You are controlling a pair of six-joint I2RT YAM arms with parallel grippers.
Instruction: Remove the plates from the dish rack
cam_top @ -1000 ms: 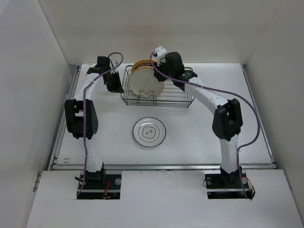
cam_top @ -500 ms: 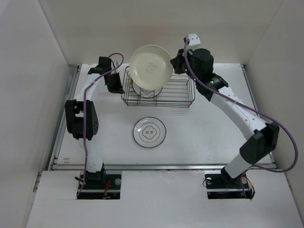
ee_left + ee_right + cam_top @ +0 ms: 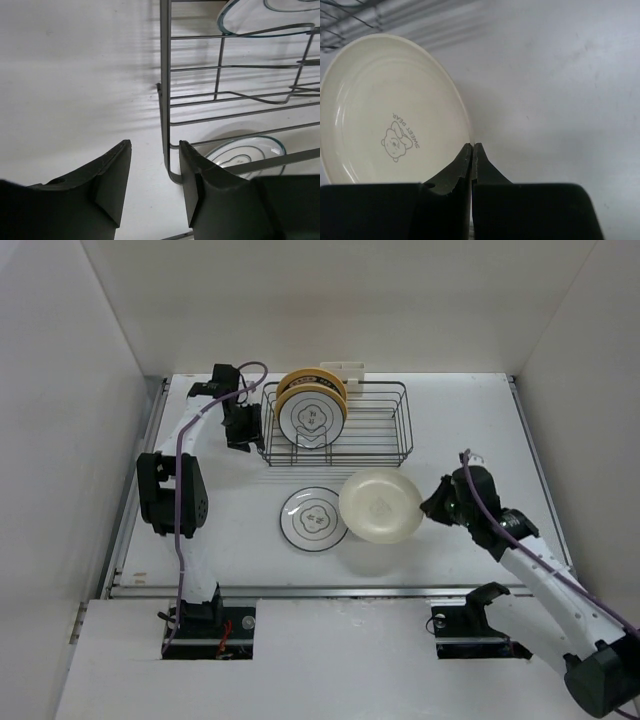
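Observation:
My right gripper (image 3: 428,508) is shut on the rim of a cream plate (image 3: 380,505) with a small bear print and holds it tilted, low over the table. In the right wrist view the fingers (image 3: 472,146) pinch the plate's edge (image 3: 380,110). Its left rim overlaps a white plate with a thin black ring (image 3: 314,517) lying flat on the table. The dark wire dish rack (image 3: 370,440) holds a white ringed plate (image 3: 310,420) and yellow-orange plates (image 3: 312,388) upright at its left end. My left gripper (image 3: 243,430) is open, its jaws either side of the rack's left corner wire (image 3: 165,100).
A small white object (image 3: 343,367) sits behind the rack against the back wall. White walls close in the table on the left, back and right. A metal rail (image 3: 340,590) runs along the table's near edge.
My right arm swung the cream plate from high above the rack down and forward to the table, beside the ringed plate. The left gripper shifted slightly towards the rack.

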